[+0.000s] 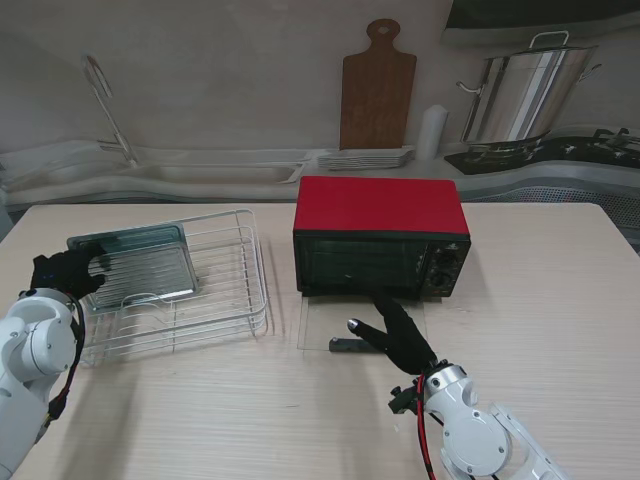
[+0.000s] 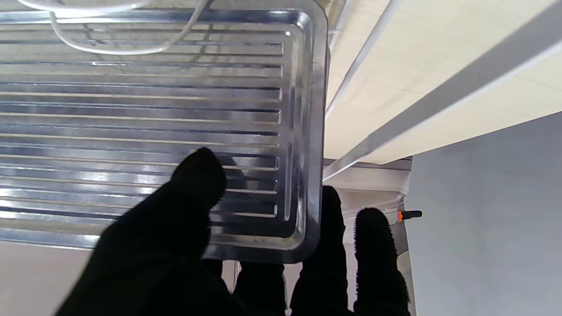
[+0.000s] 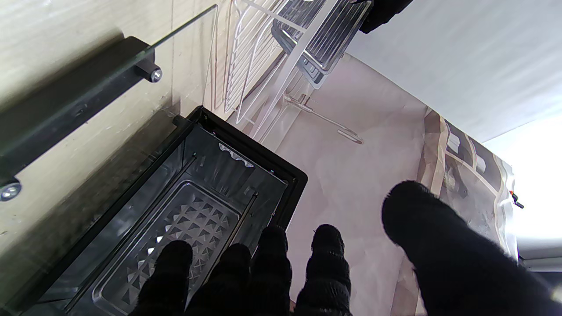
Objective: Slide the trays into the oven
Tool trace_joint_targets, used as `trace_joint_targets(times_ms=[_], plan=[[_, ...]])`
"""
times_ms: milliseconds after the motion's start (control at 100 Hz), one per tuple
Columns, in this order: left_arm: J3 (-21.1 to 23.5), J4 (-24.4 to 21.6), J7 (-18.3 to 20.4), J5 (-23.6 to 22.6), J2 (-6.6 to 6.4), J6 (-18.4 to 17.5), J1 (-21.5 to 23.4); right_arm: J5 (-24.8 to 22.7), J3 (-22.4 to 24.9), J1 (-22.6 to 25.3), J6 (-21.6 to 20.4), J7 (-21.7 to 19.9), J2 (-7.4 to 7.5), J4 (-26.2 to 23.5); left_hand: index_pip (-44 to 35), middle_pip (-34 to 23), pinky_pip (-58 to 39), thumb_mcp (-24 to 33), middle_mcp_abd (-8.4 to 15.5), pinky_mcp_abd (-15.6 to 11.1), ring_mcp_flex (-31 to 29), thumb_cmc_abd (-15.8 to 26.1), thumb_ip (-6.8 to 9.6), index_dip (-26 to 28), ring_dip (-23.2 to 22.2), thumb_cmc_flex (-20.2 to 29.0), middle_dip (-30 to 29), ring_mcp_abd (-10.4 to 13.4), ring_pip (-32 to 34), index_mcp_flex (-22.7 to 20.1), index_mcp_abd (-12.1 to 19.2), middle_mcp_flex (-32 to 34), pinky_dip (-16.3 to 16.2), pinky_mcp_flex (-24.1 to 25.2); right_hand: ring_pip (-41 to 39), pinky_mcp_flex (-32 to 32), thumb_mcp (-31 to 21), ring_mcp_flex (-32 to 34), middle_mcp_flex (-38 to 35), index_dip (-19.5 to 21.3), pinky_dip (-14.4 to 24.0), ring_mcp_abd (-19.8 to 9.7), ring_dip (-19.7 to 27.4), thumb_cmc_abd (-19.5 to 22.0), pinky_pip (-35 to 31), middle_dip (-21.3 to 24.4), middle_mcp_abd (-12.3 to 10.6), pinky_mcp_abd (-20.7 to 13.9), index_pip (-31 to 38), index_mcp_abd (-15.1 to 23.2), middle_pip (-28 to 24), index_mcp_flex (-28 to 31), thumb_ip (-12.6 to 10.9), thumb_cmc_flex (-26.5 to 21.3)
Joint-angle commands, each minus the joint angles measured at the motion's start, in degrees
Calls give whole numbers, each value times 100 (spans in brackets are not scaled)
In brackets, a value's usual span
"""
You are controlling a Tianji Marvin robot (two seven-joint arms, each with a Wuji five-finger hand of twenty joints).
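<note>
We are looking at a task that is only partly under way. The red-topped, black-fronted countertop oven (image 1: 381,236) is sitting at the middle of the table, and its glass door (image 1: 362,322) is lying folded down flat on the wood at six o'clock from the oven mouth, so the opening step is reading as done. Through our right wrist view the oven cavity is showing one embossed metal tray (image 3: 171,245) already lying on its floor; whether that counts as one of the trays we are meant to load, we cannot tell.

The ribbed, shiny rectangular baking tray (image 1: 135,265) is leaning tilted inside the white wire dish rack (image 1: 215,300), at nine o'clock from the oven and well apart from it. Our left hand (image 1: 68,270) in its black glove is reaching the tray's nine-o'clock edge: in the left wrist view the thumb (image 2: 193,188) is lying over the ribbed face while the other fingers (image 2: 327,219) are curling behind the rim, a pinch that is still closing on the tray, though the tray is not yet lifted clear of the rack.

Our right hand (image 1: 398,335) is hovering over the lowered door with its fingers spread apart and gripping nothing.

So we are judging that lifting, carrying across toward three o'clock and sliding in are all remaining
</note>
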State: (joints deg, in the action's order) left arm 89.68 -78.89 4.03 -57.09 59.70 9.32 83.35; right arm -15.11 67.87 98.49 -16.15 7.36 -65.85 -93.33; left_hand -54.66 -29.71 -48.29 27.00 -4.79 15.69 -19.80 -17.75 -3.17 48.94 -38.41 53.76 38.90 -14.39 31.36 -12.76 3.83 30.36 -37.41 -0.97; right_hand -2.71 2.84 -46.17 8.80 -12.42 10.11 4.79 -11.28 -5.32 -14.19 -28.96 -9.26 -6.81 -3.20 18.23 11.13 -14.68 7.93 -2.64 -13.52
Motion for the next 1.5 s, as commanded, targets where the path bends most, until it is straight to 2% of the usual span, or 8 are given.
trace_joint_targets(times_ms=[0,90,120,200,560,830,1350,1490], plan=[[17,-63,127,-2,8,-36,47,-5,-20,33,-28,-90,-26,2,97,160,-412,-144,17,251,-296,-87,-187,-309,-29,568,601,-157,204,-299,227,500,33,-66,-106,12,43,-142,137,-56,-10,-95,-42,-14,-118,-72,-43,-244,48,128,-49,-157,70,22],[23,-72,145,15,8,-45,48,-2,-23,29,-40,-83,-28,8,73,837,-706,-604,-61,309,-651,153,-156,-520,-74,1363,1109,-230,396,-814,334,1302,51,-221,-113,12,43,-141,137,-49,-15,-89,-46,-15,-129,-75,-44,-242,75,122,-54,-159,71,25],[26,-78,152,48,12,-43,47,-2,-25,27,-42,-80,-29,10,47,1142,-770,-897,85,331,-720,232,-103,-522,-81,1651,1341,-244,441,-923,361,1552,66,-252,-114,14,42,-143,137,-49,-17,-101,-46,-12,-130,-75,-39,-242,80,121,-55,-164,71,25],[39,-99,143,144,24,-39,51,1,-27,25,-47,-79,-29,12,-106,1013,-940,-995,-107,374,-918,426,-109,-395,-152,2013,1409,-318,619,-1285,399,1841,33,-344,-119,15,41,-141,137,-46,-22,-91,-49,-17,-138,-77,-41,-245,101,127,-60,-169,72,27],[224,-451,326,405,47,-67,198,12,-32,26,-84,-76,-30,21,-1115,-857,-1446,-334,-55,526,-928,528,-102,1219,-970,2020,2327,-493,1699,-1701,333,1728,-185,-279,-121,17,38,-142,136,-45,-44,-95,-51,-17,-162,-80,-43,-246,166,121,-69,-183,75,29],[444,-857,393,656,79,-155,386,22,-31,40,-105,-57,-35,12,-1422,-1883,-1606,140,-37,586,-1114,514,158,2294,-1827,1915,2882,-636,1985,-2063,350,1920,-296,-283,-122,19,37,-142,138,-54,-61,-93,-52,-23,-172,-83,-38,-246,200,114,-77,-185,78,33],[906,-2298,650,1134,144,-296,1139,21,-14,76,-16,10,-52,-84,-1430,-2021,-1760,635,-95,663,-1239,349,274,2461,-1958,1634,2965,-731,2141,-2171,338,2053,-353,-350,-156,-3,-52,-129,125,-76,-63,-75,-71,-119,-246,-110,-47,-231,277,83,-136,-191,57,-55],[937,-2688,731,1402,162,-360,1378,-11,-23,103,35,102,-71,-133,-1416,-2035,-1794,741,-133,686,-1265,314,286,2465,-1968,1586,2975,-764,2166,-2200,309,2084,-359,-362,-250,15,-897,-116,127,-131,-39,-76,-127,-486,-597,-160,-57,-234,420,103,-258,-213,-324,-308]])
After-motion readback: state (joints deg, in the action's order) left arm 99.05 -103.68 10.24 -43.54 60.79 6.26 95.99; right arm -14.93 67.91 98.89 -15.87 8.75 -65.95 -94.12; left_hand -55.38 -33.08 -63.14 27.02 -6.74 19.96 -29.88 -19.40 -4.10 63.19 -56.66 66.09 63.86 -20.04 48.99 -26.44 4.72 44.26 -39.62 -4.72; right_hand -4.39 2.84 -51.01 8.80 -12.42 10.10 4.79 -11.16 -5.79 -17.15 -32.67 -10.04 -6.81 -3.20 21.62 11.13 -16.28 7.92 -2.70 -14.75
